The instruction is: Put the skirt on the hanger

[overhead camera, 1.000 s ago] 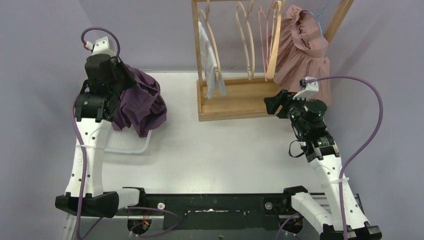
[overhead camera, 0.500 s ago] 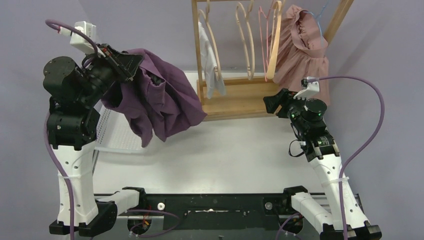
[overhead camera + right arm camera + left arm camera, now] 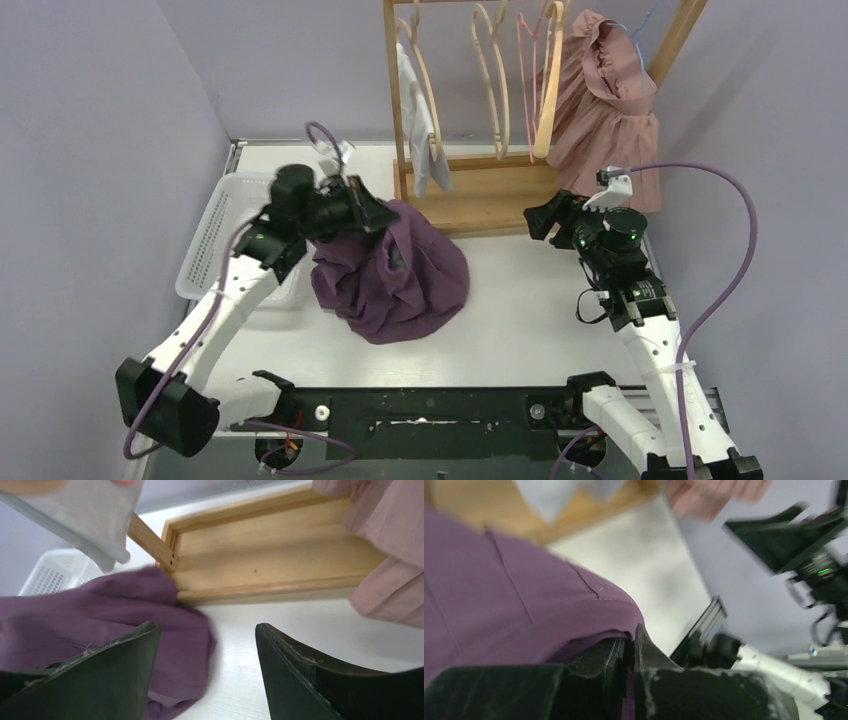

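Observation:
The purple skirt (image 3: 395,272) hangs bunched over the table's middle, its top edge pinched in my left gripper (image 3: 378,215), which is shut on it. In the left wrist view the skirt (image 3: 514,600) fills the left side and its hem sits between my closed fingers (image 3: 630,642). My right gripper (image 3: 538,215) is open and empty near the rack base, at the skirt's right. In the right wrist view the skirt (image 3: 100,612) lies behind my left finger. Bare wooden hangers (image 3: 492,70) hang on the rack.
A wooden rack with a tray base (image 3: 480,205) stands at the back, holding a white garment (image 3: 418,115) and a pink dress (image 3: 605,100). A white basket (image 3: 212,232) sits at the left. Purple walls close both sides.
My left arm swung the skirt from high at the left, over the basket, down over the table's middle, where it now hangs. The right arm shifted slightly.

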Controlling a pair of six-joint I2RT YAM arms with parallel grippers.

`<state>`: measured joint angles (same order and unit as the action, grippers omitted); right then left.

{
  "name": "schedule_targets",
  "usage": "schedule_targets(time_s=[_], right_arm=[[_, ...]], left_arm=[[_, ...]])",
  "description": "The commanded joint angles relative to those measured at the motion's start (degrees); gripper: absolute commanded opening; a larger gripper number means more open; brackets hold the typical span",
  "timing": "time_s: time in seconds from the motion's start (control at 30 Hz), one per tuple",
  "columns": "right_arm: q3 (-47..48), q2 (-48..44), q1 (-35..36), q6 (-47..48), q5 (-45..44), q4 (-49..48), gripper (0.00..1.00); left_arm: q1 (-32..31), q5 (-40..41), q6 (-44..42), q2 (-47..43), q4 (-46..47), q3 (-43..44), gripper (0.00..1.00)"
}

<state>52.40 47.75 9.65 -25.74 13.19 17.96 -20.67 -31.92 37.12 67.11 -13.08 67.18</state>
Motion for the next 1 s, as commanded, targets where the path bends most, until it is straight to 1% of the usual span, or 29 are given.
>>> schedule_targets(time_s=[0.0, 0.07, 0.1, 0.2, 0.27, 0.3, 0.37, 0.43, 0.53, 0.57, 0.67, 0.8, 0.87, 0.9, 0.93, 0.97], right_arm=[[-4.9, -0.7, 2.0, -1.2, 0.6, -2.1, 0.71], [-7.3, -1.2, 3.1, -2.3, -0.2, -3.4, 0.71], [-8.3, -1.3, 3.7, -2.7, -0.6, -4.0, 0.72], [-10.6, -0.7, 5.8, -3.4, -0.9, -5.0, 0.73], [-11.4, 0.3, 7.6, -3.4, -1.2, -5.3, 0.74], [-11.7, 0.7, 8.5, -3.4, -1.1, -5.5, 0.75], [-12.0, 1.8, 10.4, -3.1, -0.7, -5.9, 0.77], [-11.9, 2.8, 12.0, -3.3, 0.0, -6.2, 0.79], [-11.9, 4.4, 14.8, -4.5, 2.5, -7.5, 0.8], [-12.0, 4.9, 16.7, -5.0, 3.4, -8.2, 0.81], [-12.4, 6.9, 23.1, -7.1, 2.9, -9.7, 0.81], [-11.1, 10.9, 33.6, -10.3, -2.7, -12.1, 0.82], [-8.5, 14.3, 39.3, -10.9, -8.0, -10.7, 0.82], [-7.0, 16.0, 41.8, -11.1, -11.2, -9.0, 0.82], [-5.7, 17.9, 44.1, -11.4, -13.7, -7.8, 0.81], [-4.8, 19.5, 46.1, -11.9, -15.7, -6.4, 0.8]], left_arm=[[-9.7, 13.7, -1.5, 3.8, 7.7, -9.6, 0.0], [-12.5, 17.6, -0.9, 7.2, 10.5, -14.5, 0.0], [-13.3, 19.0, 0.3, 8.9, 11.1, -15.9, 0.02], [-13.8, 16.6, 0.9, 12.0, 12.6, -16.2, 0.3], [-13.6, 15.7, -0.1, 11.8, 11.6, -14.7, 0.52], [-13.4, 16.0, -1.0, 11.4, 10.6, -13.8, 0.58], [-12.7, 16.7, -3.2, 10.1, 7.5, -12.1, 0.63], [-11.5, 17.2, -4.4, 8.6, 3.5, -10.8, 0.65], [-6.9, 16.0, -4.2, 6.5, -2.7, -9.8, 0.65], [-4.5, 15.3, -4.0, 5.7, -5.4, -9.7, 0.65], [-1.4, 15.7, -3.8, 1.6, -10.2, -10.8, 0.65], [-0.3, 20.1, -3.1, -3.3, -18.2, -12.2, 0.65], [0.0, 22.0, -4.5, -3.9, -22.9, -12.3, 0.65], [0.1, 23.1, -5.1, -4.1, -25.0, -12.5, 0.63], [0.2, 23.4, -5.8, -4.3, -26.6, -13.1, 0.58], [0.3, 23.3, -6.7, -4.7, -27.9, -14.0, 0.55]])
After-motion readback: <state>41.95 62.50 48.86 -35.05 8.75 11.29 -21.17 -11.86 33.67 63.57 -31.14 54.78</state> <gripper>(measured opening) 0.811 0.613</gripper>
